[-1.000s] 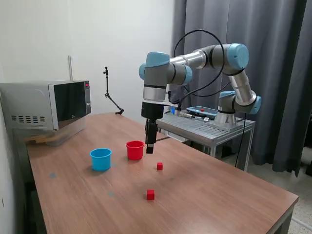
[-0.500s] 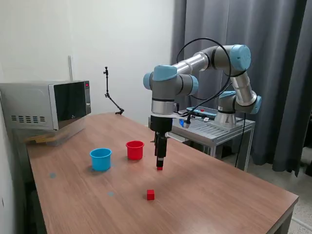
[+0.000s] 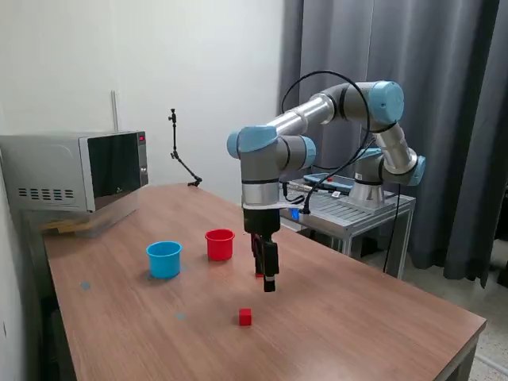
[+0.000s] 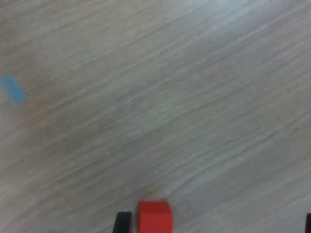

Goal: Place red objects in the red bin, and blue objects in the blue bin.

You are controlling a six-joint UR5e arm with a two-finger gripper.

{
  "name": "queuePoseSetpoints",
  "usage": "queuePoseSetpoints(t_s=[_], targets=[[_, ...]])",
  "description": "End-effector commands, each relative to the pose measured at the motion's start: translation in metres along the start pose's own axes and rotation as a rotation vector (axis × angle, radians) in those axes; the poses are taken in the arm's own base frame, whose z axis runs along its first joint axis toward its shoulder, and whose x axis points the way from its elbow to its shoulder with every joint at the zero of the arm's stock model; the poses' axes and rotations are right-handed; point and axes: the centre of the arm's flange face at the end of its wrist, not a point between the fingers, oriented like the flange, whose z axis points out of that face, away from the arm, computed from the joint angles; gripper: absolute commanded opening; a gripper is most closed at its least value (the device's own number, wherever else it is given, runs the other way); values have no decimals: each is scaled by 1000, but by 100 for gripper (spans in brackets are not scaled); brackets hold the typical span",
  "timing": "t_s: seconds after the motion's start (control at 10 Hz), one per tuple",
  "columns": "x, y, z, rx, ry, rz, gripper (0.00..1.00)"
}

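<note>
Two red objects, small cubes, lie on the wooden table. One red cube [image 3: 245, 317] is near the front. The other red cube [image 3: 259, 274] is mostly hidden behind my gripper [image 3: 269, 284], which hangs low over the table between them. In the wrist view a red cube [image 4: 155, 217] sits just inside one dark fingertip [image 4: 123, 222]. The other fingertip shows far off at the frame's edge, so my gripper [image 4: 216, 225] is open and holds nothing. The red bin [image 3: 220, 244] and the light-blue bin [image 3: 164, 259] stand to the exterior view's left.
A microwave [image 3: 75, 171] stands at the table's far left in the exterior view. A metal cart [image 3: 341, 208] with a tray sits under the arm's base. A small blue tape mark [image 4: 13, 89] is stuck to the tabletop.
My arm has swung from beside the red bin toward the table's front, passing the farther red cube and dropping lower. The cubes and bins have not moved.
</note>
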Motion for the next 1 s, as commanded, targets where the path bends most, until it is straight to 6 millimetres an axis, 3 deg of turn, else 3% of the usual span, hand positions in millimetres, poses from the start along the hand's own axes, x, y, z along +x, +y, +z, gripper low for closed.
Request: queuePoseSetpoints(t_s=[0.0, 0.9], targets=[[-4, 6, 21, 37, -18, 6, 100], [-18, 14, 50, 59, -45, -29, 100]])
